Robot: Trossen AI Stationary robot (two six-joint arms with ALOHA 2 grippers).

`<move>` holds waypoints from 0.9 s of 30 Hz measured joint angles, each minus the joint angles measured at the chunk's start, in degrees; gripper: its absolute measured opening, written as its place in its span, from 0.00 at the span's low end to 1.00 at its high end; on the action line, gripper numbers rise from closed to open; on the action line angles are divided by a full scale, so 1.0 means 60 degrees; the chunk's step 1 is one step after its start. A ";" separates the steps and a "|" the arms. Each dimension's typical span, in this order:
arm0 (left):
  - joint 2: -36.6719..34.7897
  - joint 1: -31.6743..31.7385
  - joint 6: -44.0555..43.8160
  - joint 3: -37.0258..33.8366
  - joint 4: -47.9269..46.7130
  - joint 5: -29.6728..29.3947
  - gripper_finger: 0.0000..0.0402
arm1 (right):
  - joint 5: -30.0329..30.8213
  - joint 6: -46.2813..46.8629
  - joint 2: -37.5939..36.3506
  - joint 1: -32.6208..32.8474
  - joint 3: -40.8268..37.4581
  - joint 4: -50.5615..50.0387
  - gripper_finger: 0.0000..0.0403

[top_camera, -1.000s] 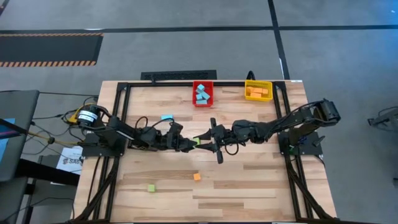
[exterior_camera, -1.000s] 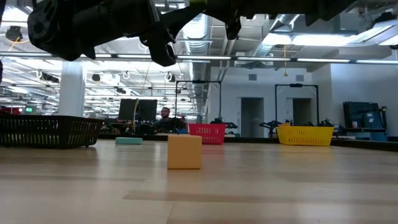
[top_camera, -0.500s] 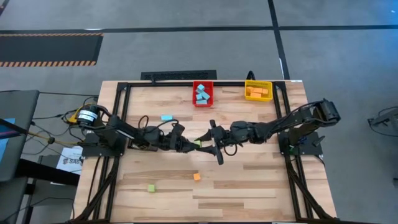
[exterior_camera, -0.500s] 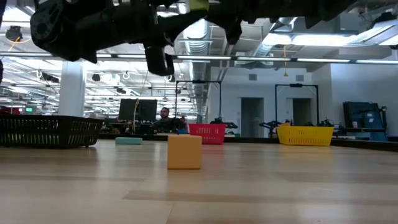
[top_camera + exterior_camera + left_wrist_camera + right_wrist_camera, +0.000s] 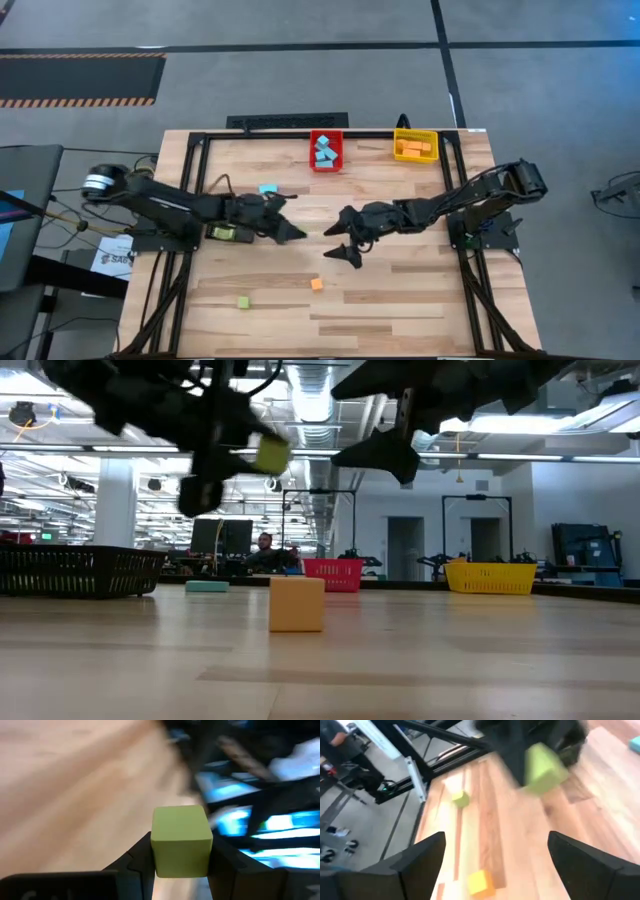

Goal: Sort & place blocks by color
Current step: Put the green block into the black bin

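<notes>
A small green block (image 5: 180, 840) is held above the middle of the table by my left gripper (image 5: 296, 235), which is shut on it; the same block shows in the low view (image 5: 272, 455) and in the right wrist view (image 5: 545, 767). My right gripper (image 5: 340, 243) hangs just right of it, wide open and with nothing between its fingers (image 5: 495, 840). Loose blocks lie flat on the table: a light blue one (image 5: 268, 188), an orange one (image 5: 316, 284) and a green one (image 5: 242, 301). My left gripper pinches the green block by two opposite sides (image 5: 156, 845) between its two fingers, at their free ends. The fingers come roughly level from the table's left. The block is lifted clear of the table, and its front and top faces stick out past the fingertips.
A red bin (image 5: 326, 150) with light blue blocks and a yellow bin (image 5: 415, 146) with orange blocks stand at the far edge. A black basket (image 5: 75, 570) shows at the left of the low view. A person (image 5: 265, 545) is in the room behind the table.
My left gripper has shut on the green block that my right gripper held. The right gripper has opened wide, let go and drawn back slightly toward the table's right. The left gripper, with the block, has tipped and come lower, and its arm has swung back toward the left edge.
</notes>
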 joint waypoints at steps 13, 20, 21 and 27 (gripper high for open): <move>-0.3383 -0.0001 0.0383 0.2067 -1.3215 -0.3322 0.27 | 0.0663 -0.0025 -0.0004 -0.0095 0.0004 0.0071 0.86; -0.3385 -0.0256 -0.0930 0.1708 -1.4787 -0.3018 0.27 | 0.0679 0.0085 -0.0004 -0.0389 0.0004 0.0229 0.87; -0.3382 -0.0253 -0.0962 0.1689 -1.4697 -0.2879 0.27 | 0.0679 0.0157 -0.0005 -0.0388 0.0004 0.0229 0.87; -0.2902 -0.0260 -0.0718 0.1684 -1.4067 -0.2088 0.41 | 0.0678 0.0194 -0.0007 -0.0392 0.0004 0.0224 0.86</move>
